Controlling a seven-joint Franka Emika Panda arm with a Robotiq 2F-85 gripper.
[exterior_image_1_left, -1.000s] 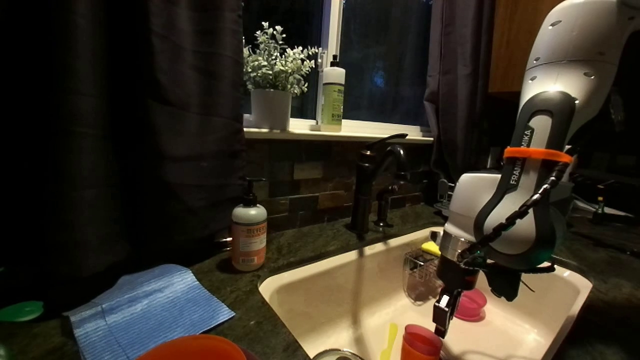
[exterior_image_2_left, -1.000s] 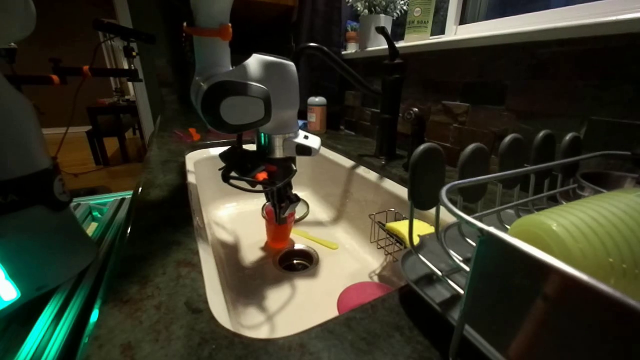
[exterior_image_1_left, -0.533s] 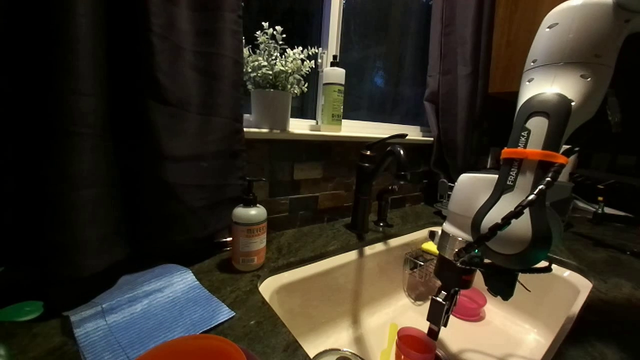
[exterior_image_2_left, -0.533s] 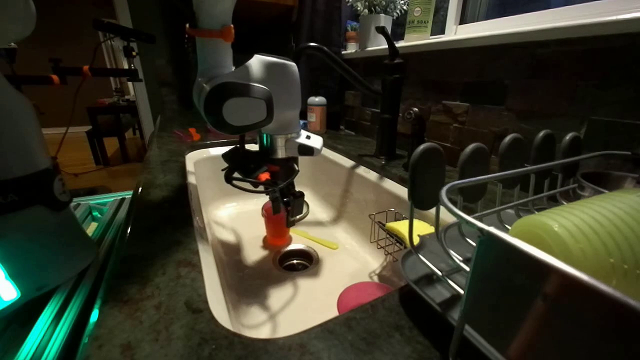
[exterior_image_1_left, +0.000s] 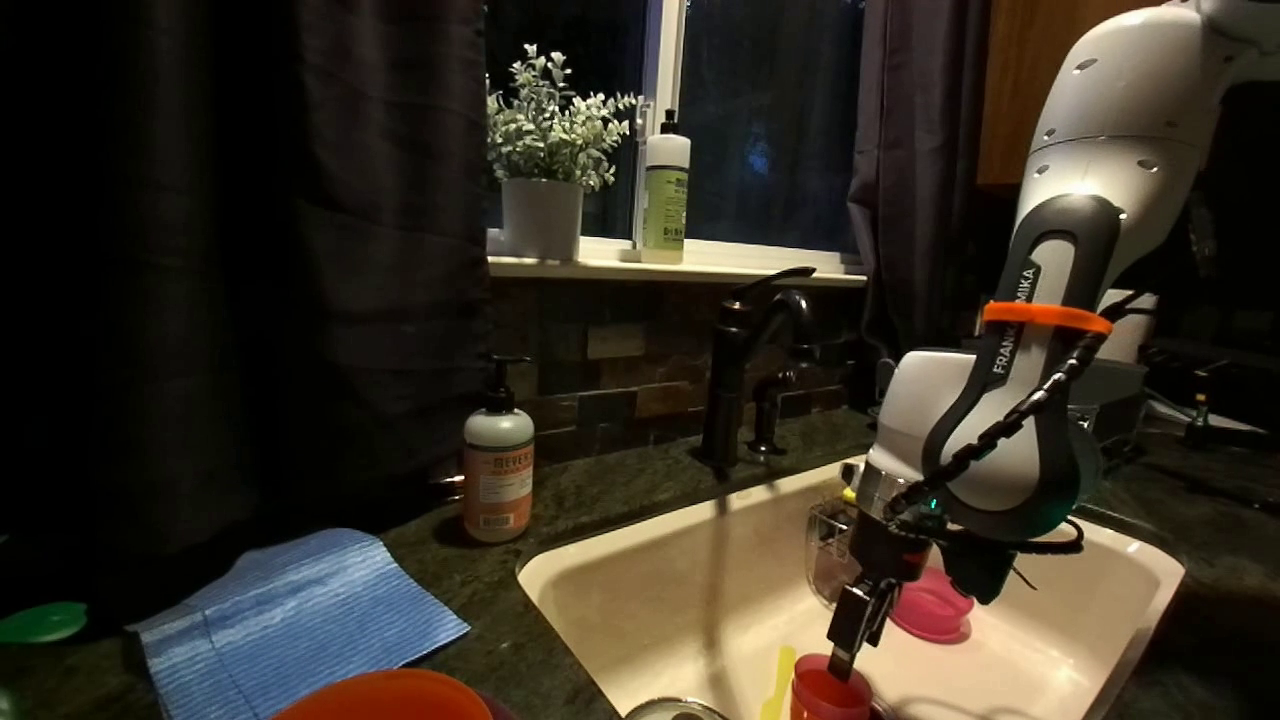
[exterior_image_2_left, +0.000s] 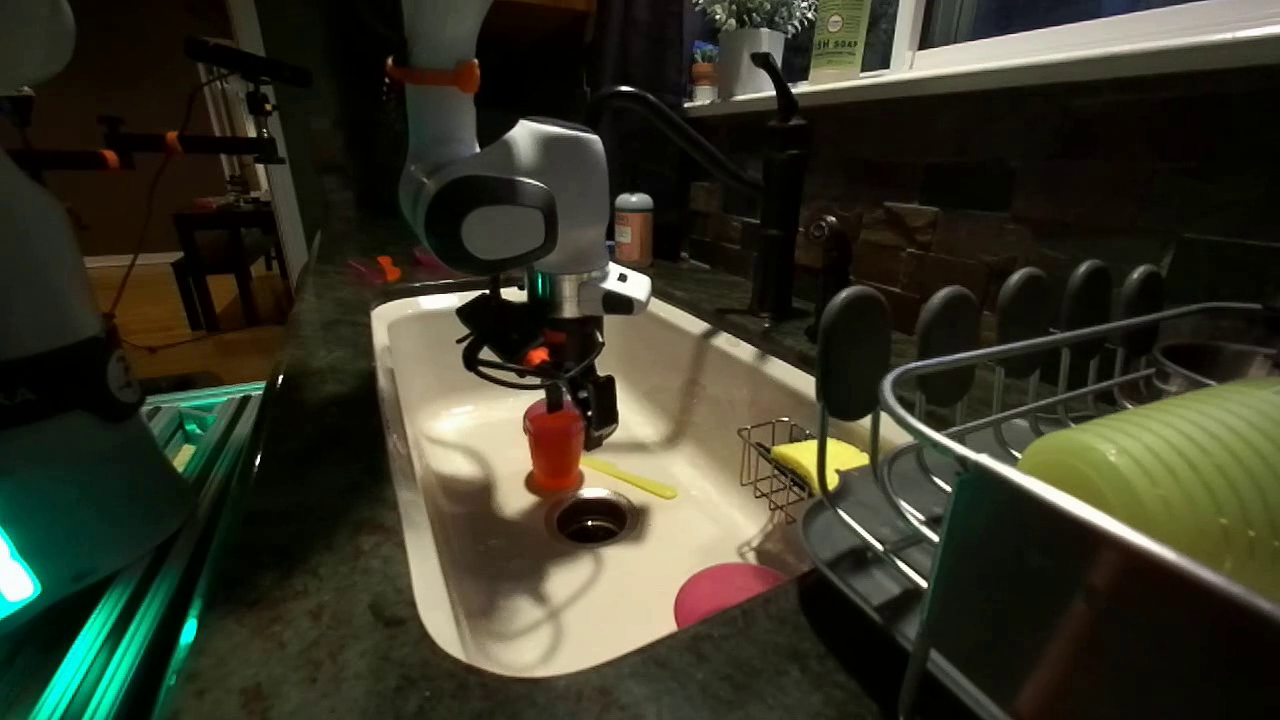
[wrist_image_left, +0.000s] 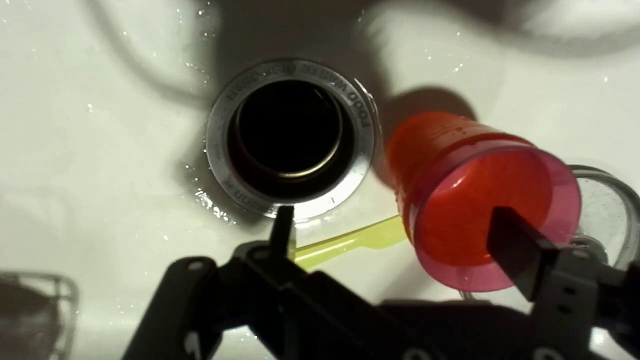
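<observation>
A translucent red-orange cup (wrist_image_left: 465, 200) with a pink rim stands upright in the white sink (exterior_image_2_left: 500, 610), close to the drain (wrist_image_left: 290, 130); both exterior views show the cup (exterior_image_2_left: 555, 450) too. My gripper (wrist_image_left: 394, 215) is open, its fingers far apart. In the wrist view, one finger (wrist_image_left: 520, 245) overlaps the cup's mouth, while its opposite finger (wrist_image_left: 283, 227) is outside the cup, over the drain's edge. The near wall of the cup lies between them without being squeezed. Whether either finger touches the cup I cannot tell. A yellow-green plastic knife (wrist_image_left: 350, 245) lies beside the cup, partly hidden by it.
A round clear lid-like thing (wrist_image_left: 607, 215) lies by the cup. A pink bowl (exterior_image_2_left: 728, 592) and a wire caddy (exterior_image_2_left: 770, 480) with a yellow sponge (exterior_image_2_left: 820, 460) are also in the sink. A dark faucet (exterior_image_1_left: 730, 390) stands behind it. A dish rack (exterior_image_2_left: 960, 430) borders one end.
The jaws have spread from close together at the cup's rim to wide apart, letting go of it. The cup shifted slightly, then stayed put. The arm has moved slightly left in an exterior view.
</observation>
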